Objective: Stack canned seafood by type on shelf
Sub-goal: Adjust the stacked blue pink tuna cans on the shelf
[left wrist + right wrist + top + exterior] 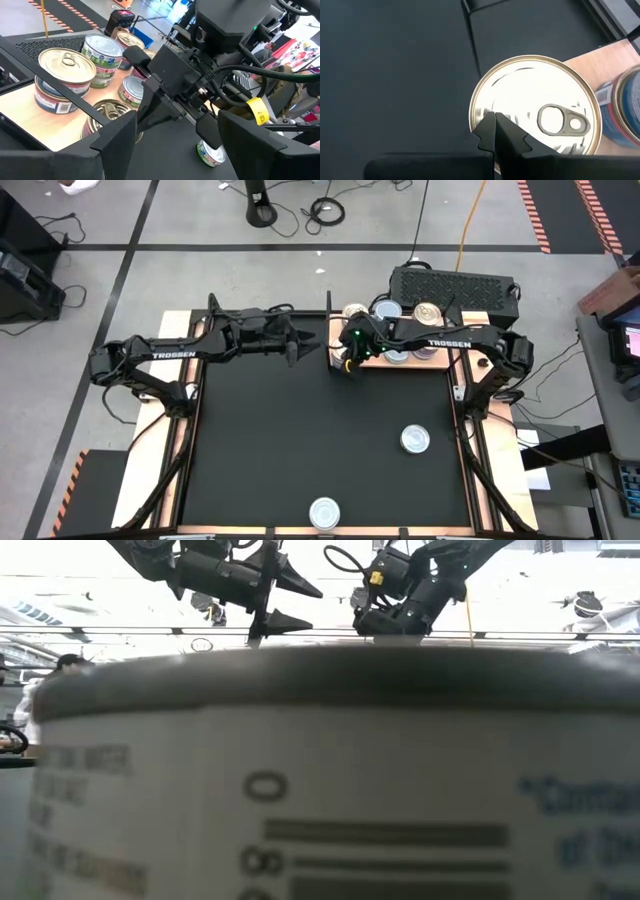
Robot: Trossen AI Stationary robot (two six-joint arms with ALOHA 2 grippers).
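Canned seafood, short round tins with silver or gold-tan pull-tab tops, is gathered on the light-brown rectangular wooden shelf board [372, 361] at the far edge of the black table mat [300, 440], right of centre. Behind the board stands a black ventilated box [455, 288]. Left arm: dark, jointed, reaching in from the far left; the left gripper [296, 346] hovers over the mat just left of the board, jaws spread wide with nothing between them. Right arm: dark, reaching in from the far right across the board; the right gripper [348, 363] sits at the board's left end, jaws pressed together and holding nothing, their tips directly above a silver-topped tin with a ring pull [535, 112] at the board's edge. Stacked tins on the board include a gold-tan-topped tin on a blue-labelled one [62, 75] and a green-labelled tin [102, 55]. Two tins lie apart from the board: a white-topped tin on the mat at right [415, 440], and a pale-topped tin at the near edge [324, 512].
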